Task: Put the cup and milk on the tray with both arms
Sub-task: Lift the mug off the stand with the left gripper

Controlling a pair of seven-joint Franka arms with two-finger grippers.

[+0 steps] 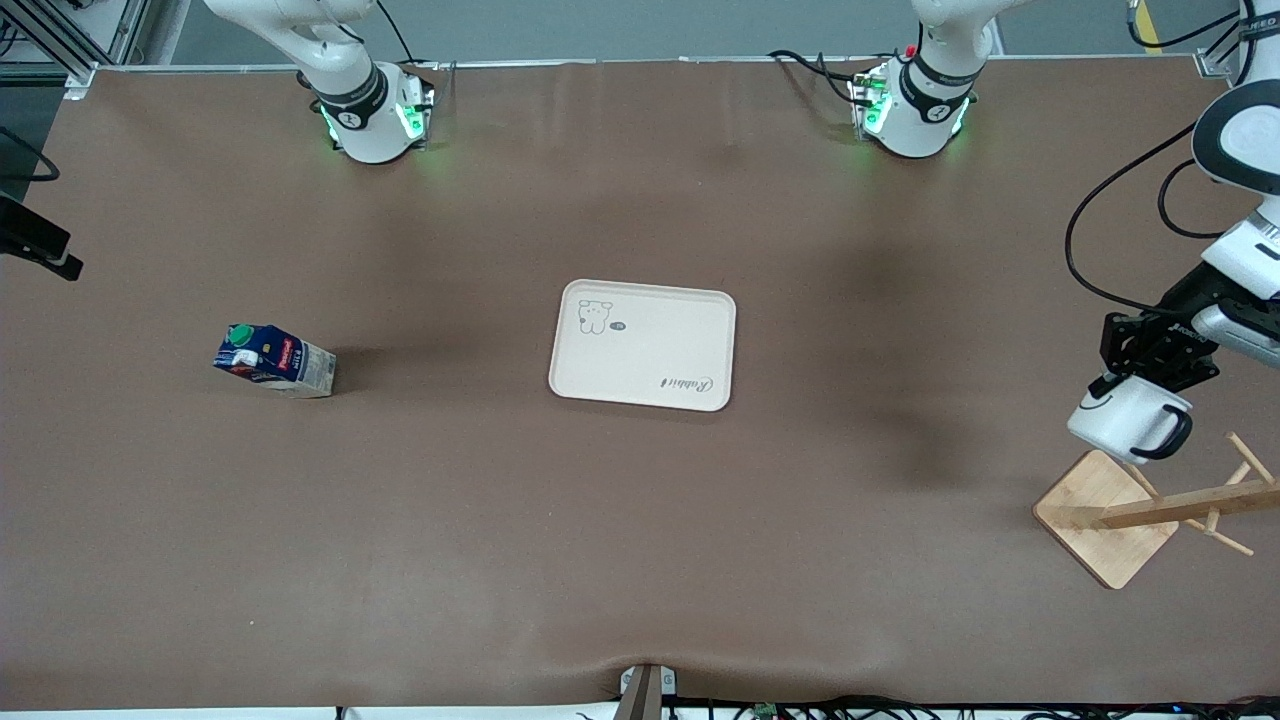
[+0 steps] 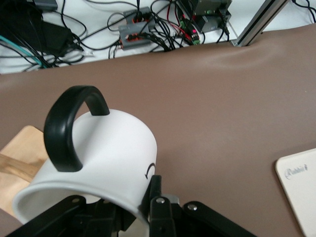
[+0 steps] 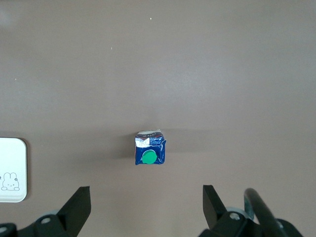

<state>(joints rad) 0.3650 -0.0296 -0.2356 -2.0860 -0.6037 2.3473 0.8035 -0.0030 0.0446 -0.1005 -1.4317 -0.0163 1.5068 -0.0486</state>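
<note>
The cup is a white mug with a black handle, held tilted in the air over the table beside the wooden rack at the left arm's end. My left gripper is shut on the cup's rim, and the left wrist view shows one finger pressed on the outside of the cup. The milk stands on the table toward the right arm's end. My right gripper is open and empty, high above the milk, and partly in the front view, at its left edge. The cream tray lies bare at mid-table.
A wooden rack with a square base and pegs stands under and beside the held cup. Cables lie along the table's front edge.
</note>
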